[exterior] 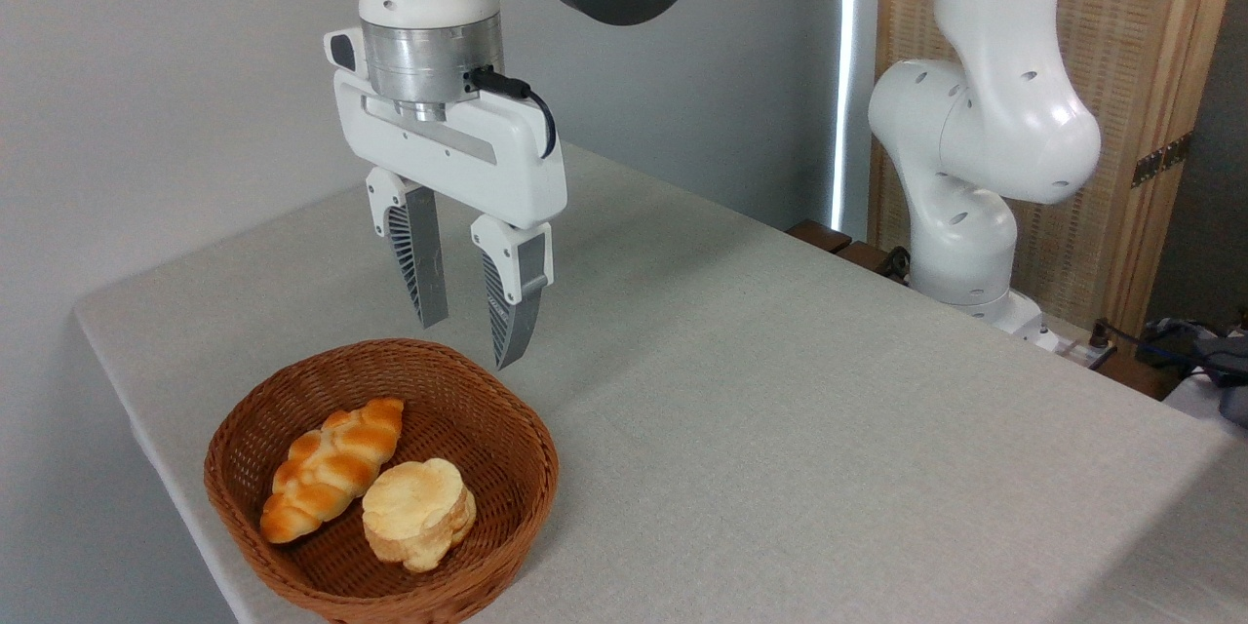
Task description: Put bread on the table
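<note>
Bread (419, 513) is sitting inside the wicker basket (507, 429), toward its near side, lying flat with its pale top facing up. It is touching the braided loaf (331, 468), which is lying just to its left in the same basket. That closeness matters: fingers coming down around the bun are likely to brush the loaf unless they are turned to straddle the bun's free sides.

The gripper (472, 336) is hanging above the basket's far rim, pointing straight down, well clear of both pastries. Its fingers are standing fully apart with nothing between them, a gap that looks about right for closing over the bun's lumpy sides. Judging from this, the pick is not yet begun; the gripper is needing to come forward over the basket before descending.

The table (829, 429) is spreading bare to the right of the basket, offering plenty of room for setting the bun down.
</note>
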You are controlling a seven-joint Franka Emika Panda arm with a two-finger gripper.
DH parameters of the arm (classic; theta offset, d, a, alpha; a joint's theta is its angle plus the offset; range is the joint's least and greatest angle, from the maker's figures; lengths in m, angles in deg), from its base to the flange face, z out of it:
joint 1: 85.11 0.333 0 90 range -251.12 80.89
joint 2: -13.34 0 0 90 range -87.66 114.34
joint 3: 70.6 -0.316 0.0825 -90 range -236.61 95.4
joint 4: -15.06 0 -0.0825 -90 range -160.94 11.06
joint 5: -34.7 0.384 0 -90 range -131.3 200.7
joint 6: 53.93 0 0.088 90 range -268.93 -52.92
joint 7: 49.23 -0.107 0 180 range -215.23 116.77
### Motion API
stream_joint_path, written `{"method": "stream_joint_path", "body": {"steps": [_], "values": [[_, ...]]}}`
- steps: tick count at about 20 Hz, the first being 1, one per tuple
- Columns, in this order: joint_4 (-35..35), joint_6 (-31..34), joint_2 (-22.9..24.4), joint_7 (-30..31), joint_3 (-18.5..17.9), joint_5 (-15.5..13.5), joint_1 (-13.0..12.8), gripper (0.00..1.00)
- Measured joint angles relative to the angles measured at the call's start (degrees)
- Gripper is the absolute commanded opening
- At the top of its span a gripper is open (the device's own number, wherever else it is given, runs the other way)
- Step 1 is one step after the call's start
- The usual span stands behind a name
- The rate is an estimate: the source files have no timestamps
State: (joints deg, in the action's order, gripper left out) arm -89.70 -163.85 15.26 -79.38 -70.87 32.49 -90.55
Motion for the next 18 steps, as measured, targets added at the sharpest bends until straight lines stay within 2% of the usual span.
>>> {"method": "stream_joint_path", "body": {"steps": [18], "values": [[0.0,2.1,0.0,0.0,0.0,0.0,0.1,1.0]]}}
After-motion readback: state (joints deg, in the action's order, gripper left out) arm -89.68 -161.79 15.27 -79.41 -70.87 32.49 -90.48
